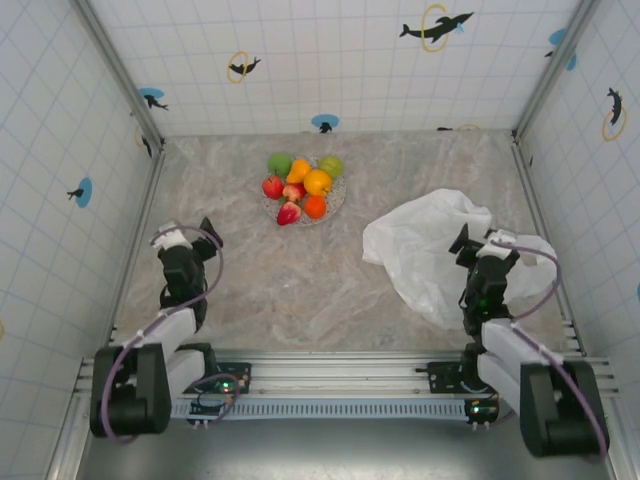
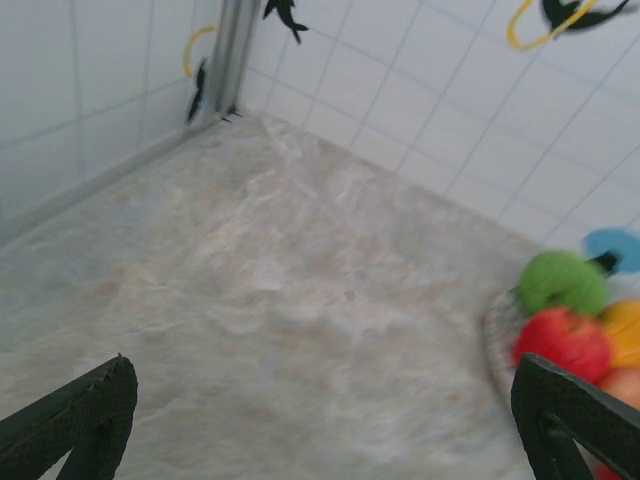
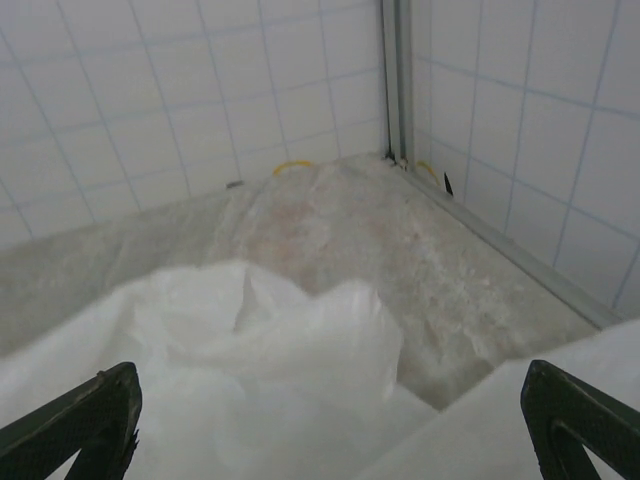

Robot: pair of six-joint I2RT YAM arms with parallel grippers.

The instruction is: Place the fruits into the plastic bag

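Several toy fruits (image 1: 303, 185), green, orange, yellow and red, are piled on a round grey speckled plate (image 1: 337, 203) at the back middle of the table. In the left wrist view a green fruit (image 2: 562, 282) and a red fruit (image 2: 563, 342) lie at the right edge. The crinkled white plastic bag (image 1: 420, 250) lies at the right. My left gripper (image 1: 190, 233) is open over bare table, left of and nearer than the plate; its spread fingers frame the marbled surface (image 2: 325, 430). My right gripper (image 1: 487, 242) is open above the bag's right part (image 3: 270, 350), nothing between its fingers (image 3: 330, 430).
White tiled walls with dolphin stickers (image 1: 436, 27) enclose the table on three sides. Metal corner posts (image 1: 150, 130) stand at the back corners. A metal rail (image 1: 340, 372) runs along the near edge by the arm bases. Bare marbled tabletop (image 1: 290, 280) lies between the grippers.
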